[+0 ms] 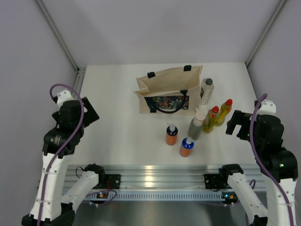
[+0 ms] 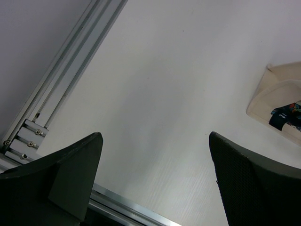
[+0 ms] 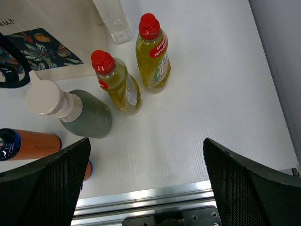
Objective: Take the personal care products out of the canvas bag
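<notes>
Left gripper (image 2: 155, 136) & right gripper (image 3: 146, 141) gape wide, empty; all 6 small plastic care bottles (image 1: 195, 128) stand on white bench (image 1: 117, 122) by beige floral-panel canvas bag (image 1: 169, 87), so task prob. done.

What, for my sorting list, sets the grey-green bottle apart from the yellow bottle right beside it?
The grey-green bottle is opaque and plain; the yellow bottle is see-through and carries a label. The grey-green bottle has a beige cap, the yellow bottle a red one. Both stand upright on the table, outside the canvas bag.
</notes>
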